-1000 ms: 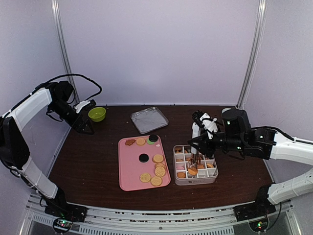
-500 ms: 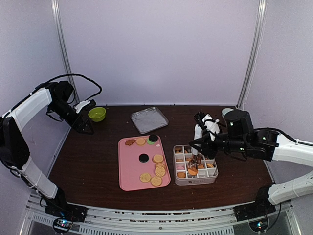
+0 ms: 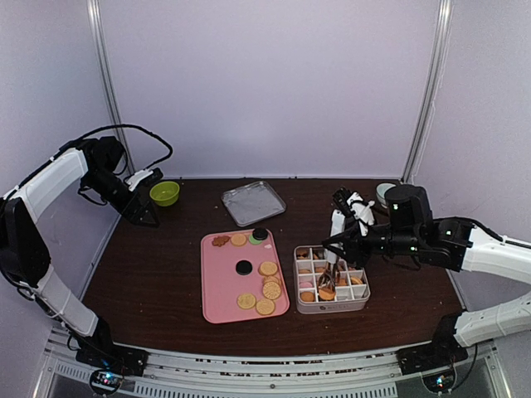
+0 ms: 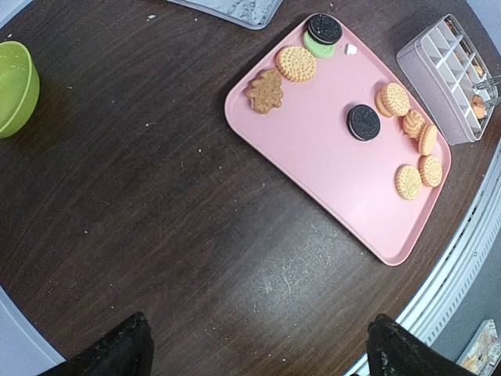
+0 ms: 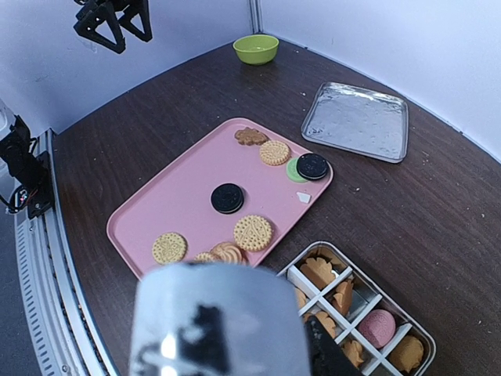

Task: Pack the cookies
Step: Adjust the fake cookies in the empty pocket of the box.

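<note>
Lower centre, the cookies (image 3: 271,290) lie partly on the pink tray (image 3: 222,286), partly in the divided box (image 3: 353,305); its front label (image 3: 326,308) is too small to read. Your right gripper (image 3: 336,239) is clamped on the tongs (image 3: 329,267), tips down in a compartment, likely releasing one. Far left, your left gripper (image 3: 143,214) hangs spread wide.

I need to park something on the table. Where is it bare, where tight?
Bare: the table left of the pink tray, toward the green bowl; also the tray's near-left corner. Tight: the slim gap between tray and divided box, and over the box, where the right tool holds tongs.
</note>
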### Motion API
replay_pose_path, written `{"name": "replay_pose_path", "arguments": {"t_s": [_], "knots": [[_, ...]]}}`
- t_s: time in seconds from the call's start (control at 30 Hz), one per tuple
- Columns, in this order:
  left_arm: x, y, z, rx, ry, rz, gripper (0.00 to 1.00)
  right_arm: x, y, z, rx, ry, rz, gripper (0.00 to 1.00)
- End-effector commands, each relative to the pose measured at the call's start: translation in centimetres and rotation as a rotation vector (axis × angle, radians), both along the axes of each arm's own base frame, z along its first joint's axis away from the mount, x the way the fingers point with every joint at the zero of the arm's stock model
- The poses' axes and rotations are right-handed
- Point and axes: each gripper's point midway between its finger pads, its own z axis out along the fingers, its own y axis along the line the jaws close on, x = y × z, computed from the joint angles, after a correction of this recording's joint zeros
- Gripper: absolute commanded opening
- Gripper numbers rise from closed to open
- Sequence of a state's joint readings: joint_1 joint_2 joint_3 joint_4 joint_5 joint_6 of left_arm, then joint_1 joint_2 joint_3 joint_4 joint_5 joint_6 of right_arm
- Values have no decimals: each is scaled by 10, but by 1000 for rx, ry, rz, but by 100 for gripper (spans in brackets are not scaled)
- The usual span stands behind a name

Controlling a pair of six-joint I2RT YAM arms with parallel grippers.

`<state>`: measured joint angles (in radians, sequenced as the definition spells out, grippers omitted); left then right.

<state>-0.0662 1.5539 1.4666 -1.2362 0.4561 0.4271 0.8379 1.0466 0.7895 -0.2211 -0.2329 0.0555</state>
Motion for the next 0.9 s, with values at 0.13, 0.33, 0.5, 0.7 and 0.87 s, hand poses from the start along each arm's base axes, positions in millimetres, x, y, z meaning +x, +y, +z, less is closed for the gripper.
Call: {"name": "replay_pose_path", "arguments": {"t_s": [0.13, 0.33, 0.5, 0.7, 0.87], "knots": [[2, -6, 14, -30, -34, -18, 98, -16, -4, -8, 6, 68, 49, 34], [2, -6, 15, -30, -37, -18, 98, -11, -7, -13, -16, 65, 26, 37], [2, -5, 16, -27, -36, -18, 98, -9, -6, -3, -4, 40, 28, 28], [3, -6, 15, -34, -32, -18, 98, -8, -10, 19, 5, -20, 18, 19], [4, -7, 16, -38, -33, -18, 98, -5, -14, 24, -15, -55, -12, 23]]}}
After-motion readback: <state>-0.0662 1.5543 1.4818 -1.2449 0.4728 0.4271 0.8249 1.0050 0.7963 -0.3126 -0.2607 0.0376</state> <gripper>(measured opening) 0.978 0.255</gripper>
